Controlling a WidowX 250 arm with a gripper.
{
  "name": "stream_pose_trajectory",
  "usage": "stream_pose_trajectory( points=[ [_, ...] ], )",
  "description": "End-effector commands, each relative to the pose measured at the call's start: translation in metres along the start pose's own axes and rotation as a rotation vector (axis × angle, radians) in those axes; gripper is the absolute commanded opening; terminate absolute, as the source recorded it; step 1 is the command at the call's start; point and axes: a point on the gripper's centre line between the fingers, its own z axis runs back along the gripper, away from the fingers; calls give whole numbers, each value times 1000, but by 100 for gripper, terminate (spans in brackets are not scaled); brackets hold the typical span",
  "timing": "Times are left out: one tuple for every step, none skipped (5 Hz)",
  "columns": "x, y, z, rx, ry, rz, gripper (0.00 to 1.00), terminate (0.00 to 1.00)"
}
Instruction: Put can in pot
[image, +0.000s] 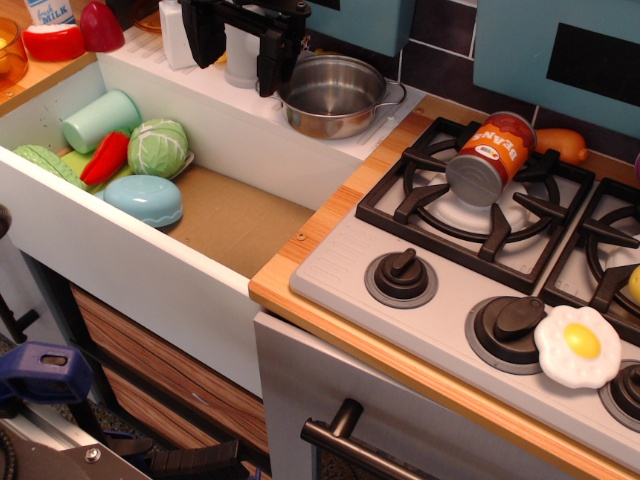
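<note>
The can (489, 156), with an orange-red "BEANS" label and grey metal ends, lies tilted on its side on the left stove burner grate (470, 205). The shiny steel pot (333, 96) stands upright and looks empty on the white drainboard behind the sink, to the left of the can. My black gripper (240, 72) hangs at the top of the view, just left of the pot and above the drainboard. Its fingers (273, 62) are spread apart with nothing between them. It is well away from the can.
The sink (240, 225) holds a mint-green cup (100, 119), a cabbage (158, 147), a red pepper (105, 158) and a blue bowl (145, 200). A toy fried egg (578, 346) lies by the stove knobs (401, 276). An orange toy (562, 143) lies behind the burner. A white bottle (240, 55) stands behind the gripper.
</note>
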Motion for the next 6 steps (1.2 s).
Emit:
stream_pose_trajectory(
  points=[
    [0,0,0,0,0,0,100,0],
    [9,-29,19,-35,-6,-37,100,0],
    [15,-65,44,-47,-79,-90,100,0],
    [16,-108,50,-36,-124,-109,100,0],
    [21,-143,35,-29,-174,-148,100,0],
    [37,-164,36,-55,-189,-170,100,0]
  ],
)
